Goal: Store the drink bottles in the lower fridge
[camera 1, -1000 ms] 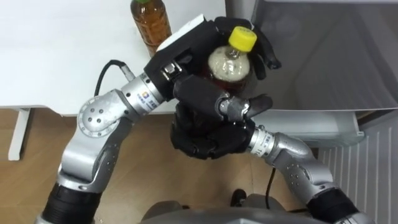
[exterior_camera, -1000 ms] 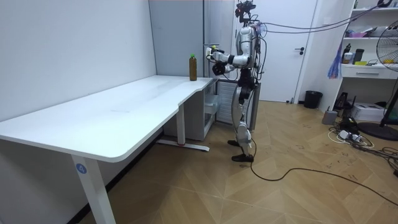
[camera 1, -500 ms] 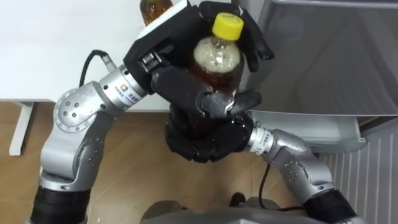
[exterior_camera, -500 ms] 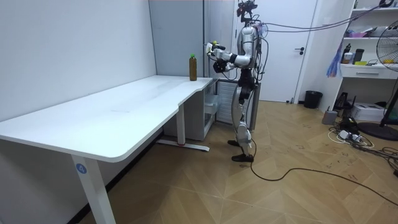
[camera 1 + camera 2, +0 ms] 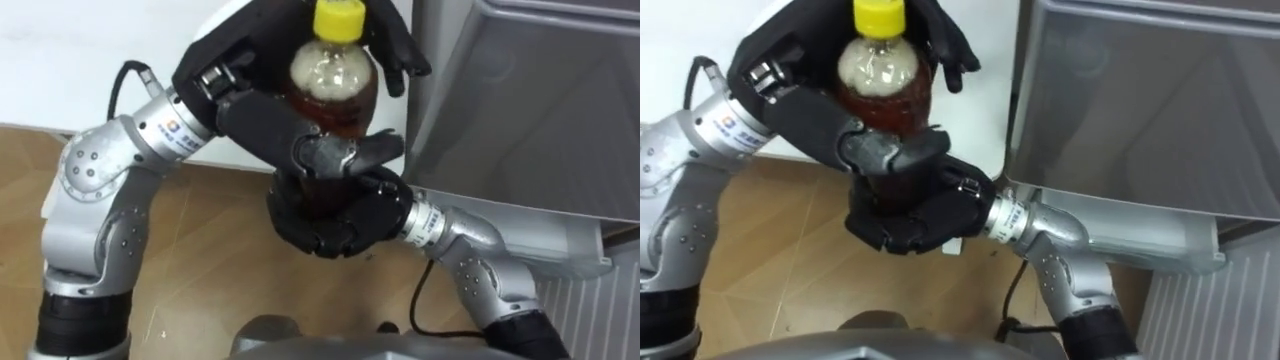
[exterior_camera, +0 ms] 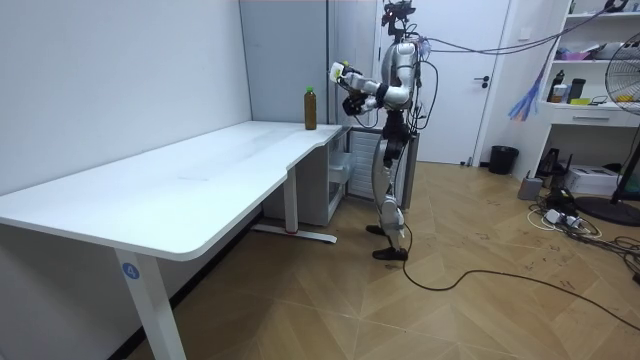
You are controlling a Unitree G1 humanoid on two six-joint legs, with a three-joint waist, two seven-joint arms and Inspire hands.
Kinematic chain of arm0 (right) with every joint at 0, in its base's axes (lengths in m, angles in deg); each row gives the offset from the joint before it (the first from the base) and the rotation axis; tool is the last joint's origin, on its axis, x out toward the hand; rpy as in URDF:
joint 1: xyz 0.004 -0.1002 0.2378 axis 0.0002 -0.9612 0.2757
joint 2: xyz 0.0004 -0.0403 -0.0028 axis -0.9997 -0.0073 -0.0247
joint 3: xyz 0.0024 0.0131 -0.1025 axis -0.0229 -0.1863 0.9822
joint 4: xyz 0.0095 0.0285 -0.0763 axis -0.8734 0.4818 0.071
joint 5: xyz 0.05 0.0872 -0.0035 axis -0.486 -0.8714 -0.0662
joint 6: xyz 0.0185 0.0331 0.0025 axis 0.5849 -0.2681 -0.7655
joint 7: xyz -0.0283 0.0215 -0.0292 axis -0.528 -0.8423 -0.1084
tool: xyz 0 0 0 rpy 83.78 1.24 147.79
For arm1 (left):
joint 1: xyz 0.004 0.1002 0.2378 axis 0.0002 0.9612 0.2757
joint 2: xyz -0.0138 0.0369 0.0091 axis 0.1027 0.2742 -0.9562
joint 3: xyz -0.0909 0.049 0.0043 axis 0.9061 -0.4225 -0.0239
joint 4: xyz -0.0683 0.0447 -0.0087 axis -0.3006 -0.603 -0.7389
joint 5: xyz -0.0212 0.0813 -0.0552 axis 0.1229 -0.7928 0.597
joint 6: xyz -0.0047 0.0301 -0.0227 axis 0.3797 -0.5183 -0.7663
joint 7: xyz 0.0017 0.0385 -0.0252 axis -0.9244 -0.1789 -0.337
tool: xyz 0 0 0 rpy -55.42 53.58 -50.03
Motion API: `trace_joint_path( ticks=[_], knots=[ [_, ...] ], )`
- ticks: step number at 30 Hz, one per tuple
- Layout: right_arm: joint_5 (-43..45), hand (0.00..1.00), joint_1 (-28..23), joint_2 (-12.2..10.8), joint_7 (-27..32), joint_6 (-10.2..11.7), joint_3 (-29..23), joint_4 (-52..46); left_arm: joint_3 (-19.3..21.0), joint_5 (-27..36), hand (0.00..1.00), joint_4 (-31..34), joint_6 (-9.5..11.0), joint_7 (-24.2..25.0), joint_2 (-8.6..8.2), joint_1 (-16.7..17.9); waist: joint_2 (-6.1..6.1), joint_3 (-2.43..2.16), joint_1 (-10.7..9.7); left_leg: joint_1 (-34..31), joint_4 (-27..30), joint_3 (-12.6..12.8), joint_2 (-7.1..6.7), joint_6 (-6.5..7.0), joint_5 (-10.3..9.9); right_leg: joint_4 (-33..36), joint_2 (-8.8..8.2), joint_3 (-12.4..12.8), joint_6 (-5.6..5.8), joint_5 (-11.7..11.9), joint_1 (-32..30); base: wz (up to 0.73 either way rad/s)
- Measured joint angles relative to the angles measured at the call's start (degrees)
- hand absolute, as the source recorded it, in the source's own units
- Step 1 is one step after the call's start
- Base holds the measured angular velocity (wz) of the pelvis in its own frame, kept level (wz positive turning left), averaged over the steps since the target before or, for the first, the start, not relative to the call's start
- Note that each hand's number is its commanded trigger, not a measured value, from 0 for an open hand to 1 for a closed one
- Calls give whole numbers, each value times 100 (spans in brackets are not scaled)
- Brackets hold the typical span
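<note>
I have the drink, a brown tea bottle (image 5: 335,85) with a yellow cap (image 5: 339,18), upright at 12 o'clock in the eye view and clasped in both hands. The left hand (image 5: 255,110) has its fingers curled round the shoulder and its thumb across the front. The right hand (image 5: 335,215) cups the base from 6 o'clock, fingers wrapped round the lower body.

My main worry is the drop. The bottle is smooth and round, and it sits high at chest level while the lower fridge is well below. If I let one hand go to lower it, the other must carry the full weight alone, and a loose wrap would let it slide or tip. With both hands busy, I also have nothing free for a door.

The grey fridge front (image 5: 530,110) stands close at 2 to 3 o'clock. A swing that way could knock the cap or the left hand's fingers (image 5: 400,50) against it. I cannot tell whether the lower compartment is open.

The white table (image 5: 80,60) lies at 10 o'clock, with wooden floor (image 5: 200,240) below it. In the room view a second bottle (image 6: 310,108) stands on the table's far end, at 9 o'clock of the hands, not yet stored.
</note>
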Motion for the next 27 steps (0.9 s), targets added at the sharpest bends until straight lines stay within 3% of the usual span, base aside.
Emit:
trace_joint_path(
  ticks=[2, 3, 4, 5, 6, 7, 9, 11, 15, 19, 24, 27],
  knots=[
    [77, 100, -101, 2, -71, -85, -97, -1, 357, 15, 0, 37, 0, 1, 11, 11, 0, 0, 72, 8, -18, 0, -10, 0, 0, 2, -12, -22, 13, -22, 18, 8],
    [165, 100, -203, 3, -173, -137, -222, 63, 754, 289, 0, 47, 6, -17, -65, 11, 2, -3, 107, 9, -38, -4, -22, 0, -1, 15, -22, -23, 27, -47, 19, 5],
    [233, 100, -438, 9, -263, -208, -510, 259, 1528, 657, 0, 124, 103, -199, -309, 0, 23, -29, 186, 16, -59, 5, -34, 1, -1, 24, -32, -22, 37, -59, 4, 0],
    [307, 100, -575, 30, -249, -245, -697, 341, 1975, 898, 0, 153, 179, -363, -419, -4, 38, -68, 231, 12, -77, 11, -42, 1, -1, 30, -39, -23, 46, -66, -19, -9],
    [492, 100, -925, 114, -206, -321, -1063, 539, 2747, 1457, 0, 170, 360, -660, -545, -4, 69, -145, 342, 18, -134, 25, -54, 1, -1, 70, -51, 9, 63, -85, -81, -11],
    [636, 100, -1221, 239, -98, -415, -1337, 733, 3332, 2030, 0, 164, 490, -897, -602, 7, 94, -156, 420, 82, -190, 33, -82, 1, -1, 115, -80, 19, 80, -134, -84, -7],
    [898, 100, -1538, 516, 107, -580, -1635, 887, 3764, 2753, 0, 157, 722, -1106, -713, 9, 104, -166, 599, 166, -253, 32, -119, 0, 1, 204, -125, 25, 110, -205, -89, 0],
    [1145, 100, -1617, 629, 267, -639, -1741, 899, 3851, 3235, 0, 145, 840, -1257, -821, 9, 94, -169, 722, 215, -280, 26, -137, 0, 1, 273, -151, 18, 121, -262, -80, 3],
    [1350, 100, -1356, 558, 437, -639, -1719, 903, 3949, 3830, 0, 82, 863, -1544, -822, -3, 79, -163, 765, 267, -308, 6, -132, -2, 6, 311, -154, 0, 103, -295, -49, 1],
    [1404, 100, -1343, 406, 800, -665, -1669, 941, 4102, 3834, 0, 85, 927, -1819, -822, -4, 29, -129, 771, 241, -305, 5, -146, -2, 6, 311, -173, -28, 113, -309, -55, 2],
    [1566, 100, -1343, 415, 1111, -699, -1630, 940, 4116, 3834, 0, 89, 986, -2371, -821, -20, -41, -114, 747, 177, -292, -35, -145, 0, 4, 296, -177, -130, 119, -315, -77, 6],
    [1563, 100, -1324, 421, 1235, -698, -1630, 939, 4115, 3832, 0, 97, 1038, -2642, -821, -50, -11, -97, 711, 180, -292, -33, -142, 0, 4, 296, -169, -132, 119, -316, -83, 1]
  ],
)
